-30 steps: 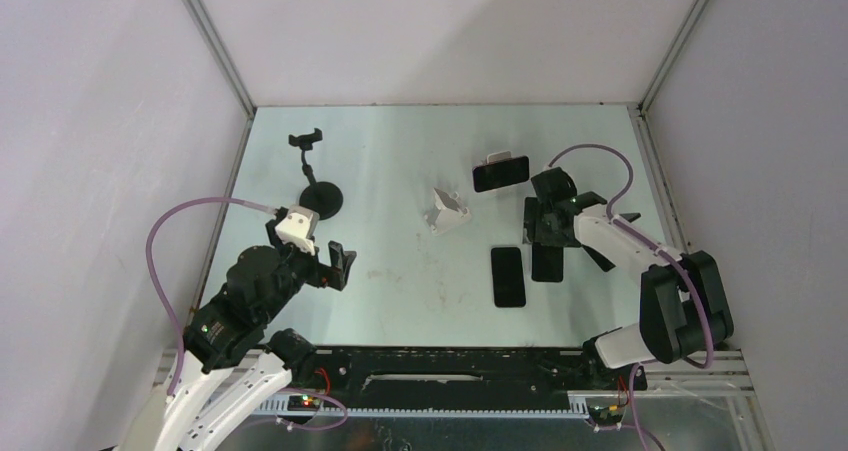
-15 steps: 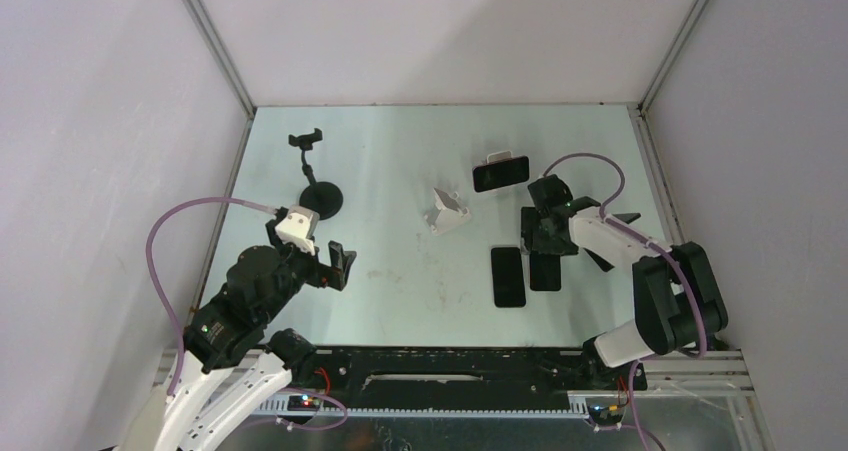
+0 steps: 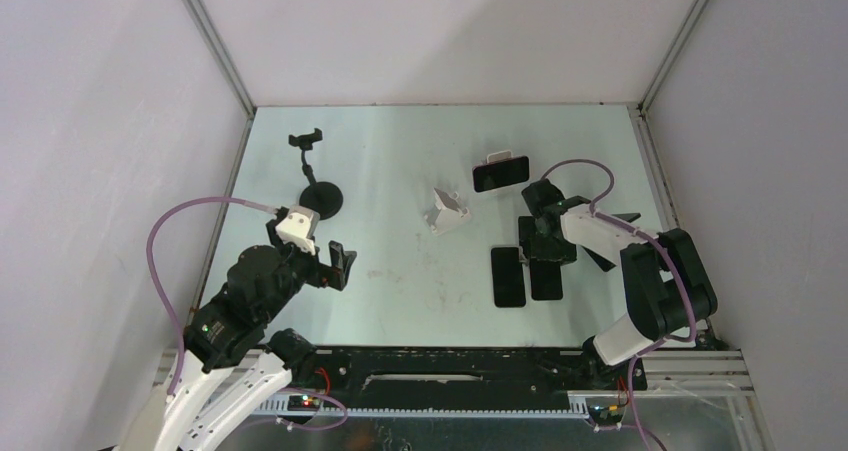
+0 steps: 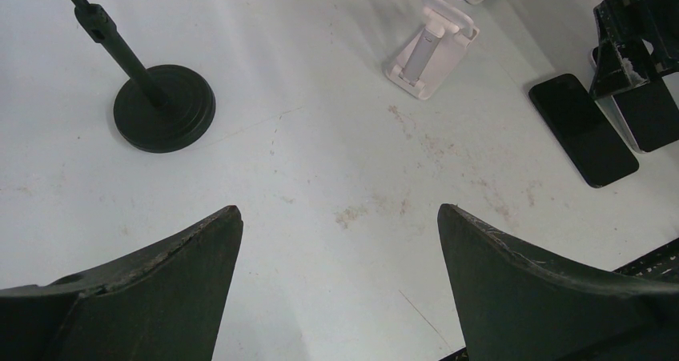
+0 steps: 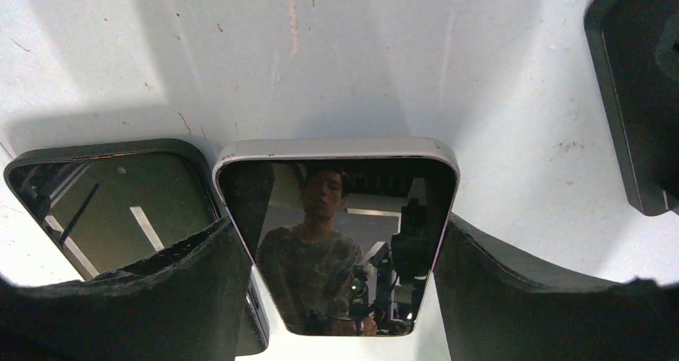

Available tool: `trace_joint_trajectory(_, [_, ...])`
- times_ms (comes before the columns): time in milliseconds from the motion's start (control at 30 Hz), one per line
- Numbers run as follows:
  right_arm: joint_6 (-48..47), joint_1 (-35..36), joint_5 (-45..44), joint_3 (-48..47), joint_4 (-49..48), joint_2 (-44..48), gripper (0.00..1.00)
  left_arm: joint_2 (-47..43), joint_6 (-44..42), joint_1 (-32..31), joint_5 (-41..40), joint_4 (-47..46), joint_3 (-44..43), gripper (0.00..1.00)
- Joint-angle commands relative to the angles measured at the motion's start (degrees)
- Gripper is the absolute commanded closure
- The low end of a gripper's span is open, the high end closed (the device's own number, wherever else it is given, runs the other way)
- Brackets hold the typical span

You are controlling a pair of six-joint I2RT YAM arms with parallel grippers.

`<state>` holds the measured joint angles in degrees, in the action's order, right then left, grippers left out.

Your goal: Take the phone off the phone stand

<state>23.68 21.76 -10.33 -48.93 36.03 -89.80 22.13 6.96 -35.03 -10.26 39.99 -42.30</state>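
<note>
Right wrist shows the right gripper (image 5: 337,224) pinching a silver-rimmed, glossy dark phone (image 5: 336,245); left gripper (image 4: 338,211) spread.

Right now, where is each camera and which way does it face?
Top external: above, behind the bases, looking down on the table; both arms show.
Left wrist: on the left arm, facing down and forward past open jaws at the black stand.
Right wrist: straight down on the silver-edged phone between its jaws.
Shared: top and left wrist show the white stand.
</note>
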Motion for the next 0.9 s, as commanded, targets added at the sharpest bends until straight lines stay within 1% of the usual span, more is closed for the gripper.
trace_joint_trajectory(0, [0.12,0.54,0.6,0.15,2.06,-1.65,0.51,0.55,-1.16,-0.22,0.59,-1.81,0.17,0.0])
trace_joint_trajectory(133, [0.03,0.56,1.61,0.16,2.72,-1.74,0.44,0.48,-1.15,-0.22,0.55,-1.81,0.09,0.0])
trace_joint_trajectory(167, [-0.13,0.63,2.04,0.15,2.84,-1.71,0.38,0.46,-1.16,-0.22,0.57,-1.84,0.11,0.0])
trace_joint_trajectory(200, [-0.17,0.64,2.23,0.19,2.91,-1.55,0.36,0.46,-1.12,-0.22,0.5,-1.84,0.11,0.0])
trace_joint_trajectory(233, [-0.27,0.74,2.55,0.17,3.02,-1.53,0.3,0.37,-1.15,-0.22,0.5,-1.84,0.12,0.0])
trace_joint_trajectory(300, [-0.4,1.05,2.74,0.21,3.26,-1.56,0.26,0.39,-1.15,-0.21,0.45,-1.78,0.11,0.0])
trace_joint_trajectory(533, [-0.4,1.48,1.95,0.15,4.41,-2.04,0.23,0.29,-1.16,-0.26,0.55,-1.77,0.13,0.0])
trace_joint_trajectory(600, [-0.44,1.59,1.86,0.15,4.48,-1.96,0.21,0.36,-1.16,-0.22,0.63,-1.76,0.12,0.0])
trace_joint_trajectory(733, [-0.46,1.69,2.17,0.15,4.51,-1.78,0.13,0.19,-1.16,-0.22,0.57,-1.74,0.05,0.0])
trace_joint_trajectory(867, [-0.47,1.71,2.1,0.15,4.64,-1.61,0.11,0.19,-1.16,-0.22,0.51,-1.68,0.15,0.0])
